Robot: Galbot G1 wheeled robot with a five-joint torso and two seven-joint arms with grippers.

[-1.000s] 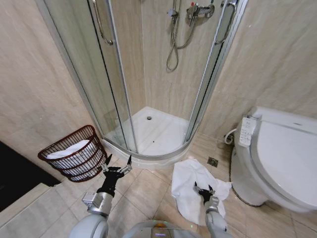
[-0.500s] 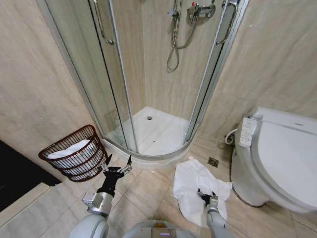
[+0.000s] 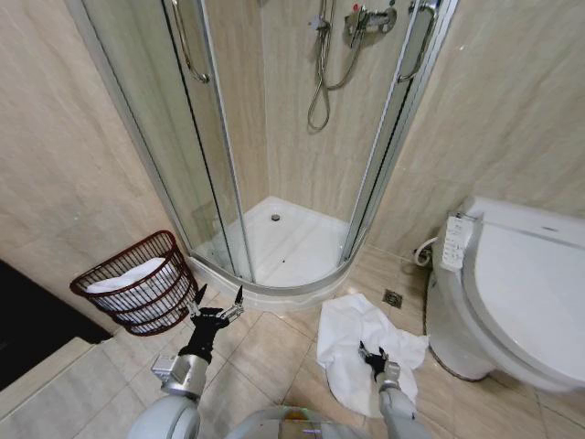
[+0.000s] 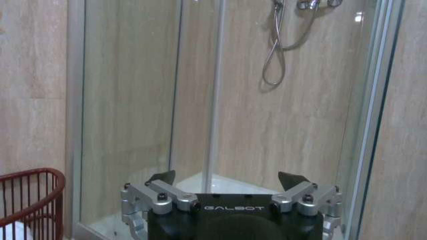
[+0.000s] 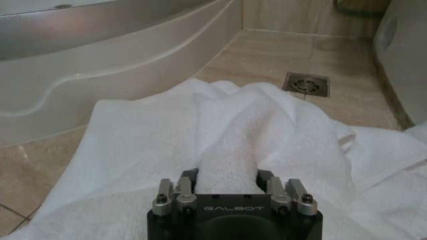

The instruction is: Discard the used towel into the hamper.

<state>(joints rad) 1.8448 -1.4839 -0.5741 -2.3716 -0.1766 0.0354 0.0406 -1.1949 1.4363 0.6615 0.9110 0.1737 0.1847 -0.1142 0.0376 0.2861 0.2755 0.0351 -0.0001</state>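
The right claw (image 5: 230, 187) is closing on a raised fold of the soft, light towel (image 3: 352, 334); pinched mid-cloth, it should drape. The left claw (image 3: 217, 306) hangs spread apart beside the hamper (image 3: 110, 274).

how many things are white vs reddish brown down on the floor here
White: 3 – towel on the floor, towel in the hamper, toilet
Reddish brown: 1 – hamper
Total: 4
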